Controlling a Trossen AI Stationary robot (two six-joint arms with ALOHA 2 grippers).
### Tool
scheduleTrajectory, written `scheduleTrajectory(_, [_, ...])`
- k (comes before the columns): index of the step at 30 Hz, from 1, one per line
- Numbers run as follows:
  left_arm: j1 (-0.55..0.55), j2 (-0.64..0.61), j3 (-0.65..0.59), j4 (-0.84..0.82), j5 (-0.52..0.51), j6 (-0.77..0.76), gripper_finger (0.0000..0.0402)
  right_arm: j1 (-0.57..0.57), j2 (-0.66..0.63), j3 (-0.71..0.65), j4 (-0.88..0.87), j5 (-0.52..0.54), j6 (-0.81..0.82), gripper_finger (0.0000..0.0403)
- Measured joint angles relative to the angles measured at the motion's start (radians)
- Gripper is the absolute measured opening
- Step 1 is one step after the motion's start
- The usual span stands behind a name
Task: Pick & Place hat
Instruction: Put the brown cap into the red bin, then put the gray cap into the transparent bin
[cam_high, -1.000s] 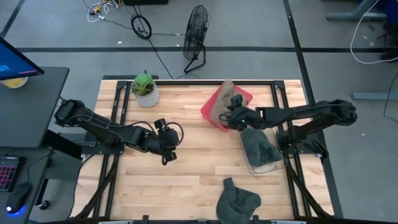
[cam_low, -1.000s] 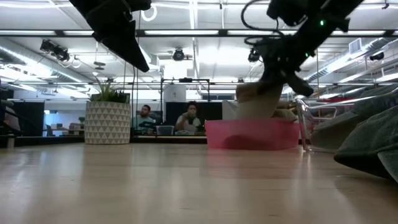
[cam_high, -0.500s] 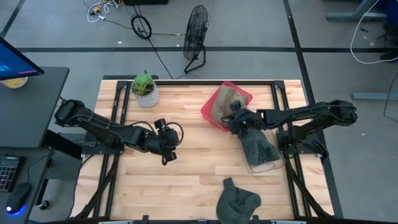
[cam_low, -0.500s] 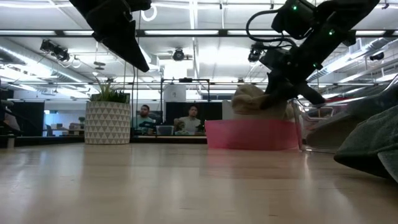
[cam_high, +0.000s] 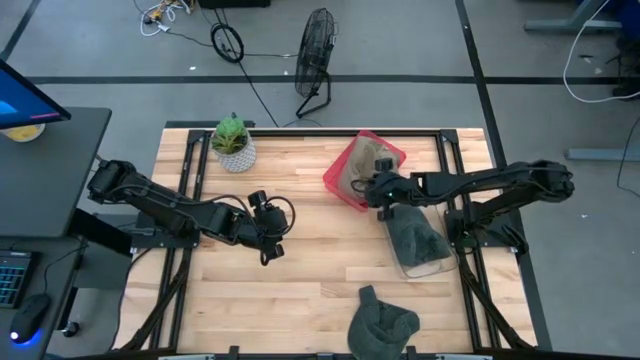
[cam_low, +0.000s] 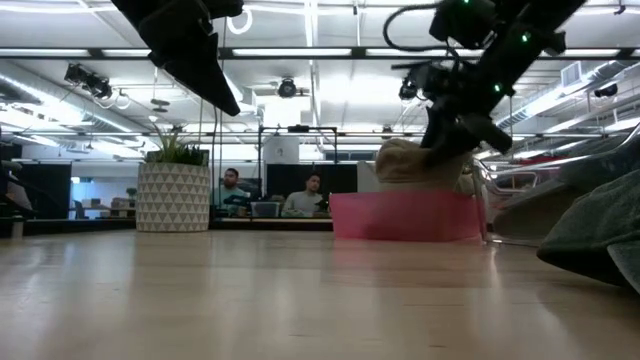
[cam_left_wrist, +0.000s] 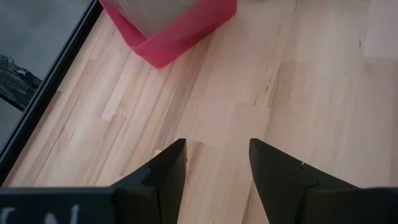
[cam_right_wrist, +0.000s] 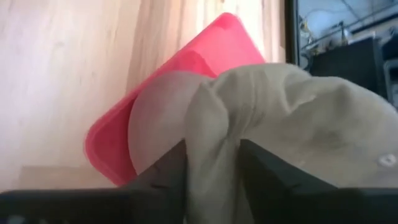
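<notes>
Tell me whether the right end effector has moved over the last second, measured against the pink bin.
Yes, slightly. In the high view the right end effector shifted toward the clear tray, staying at the pink bin's edge, gripping the tan hat.

Bright, even overhead light, glaring ceiling strips in the low view, with its foreground tabletop blurred.

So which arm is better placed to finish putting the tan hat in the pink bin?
The right. Its gripper is at the pink bin with fingers around a fold of the tan hat. The left gripper hangs open over bare table, away from the bin.
</notes>
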Motion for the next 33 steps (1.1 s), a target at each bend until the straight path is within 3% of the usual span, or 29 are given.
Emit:
scheduleTrajectory(8, [0.0, 0.0, 0.0, 0.0, 0.0, 0.0, 0.0179, 0.08, 0.0, 0.239, -0.285, -0.014, 0.198, 0.0193])
scheduleTrajectory(14, [0.0, 0.0, 0.0, 0.0, 0.0, 0.0, 0.0179, 0.235, -0.001, 0.372, -0.299, -0.211, 0.355, 0.0196])
scheduleTrajectory(18, [0.0, 0.0, 0.0, 0.0, 0.0, 0.0, 0.0179, 0.372, -0.001, 0.382, -0.249, -0.3, 0.509, 0.0196])
scheduleTrajectory(22, [0.0, 0.0, 0.0, 0.0, 0.0, 0.0, 0.0179, 0.516, 0.029, 0.383, -0.231, -0.318, 0.704, 0.0197])
scheduleTrajectory(33, [0.0, 0.0, -0.001, 0.001, 0.001, -0.056, 0.0179, 0.763, 0.261, 0.383, -0.141, -0.559, 1.233, 0.0197])
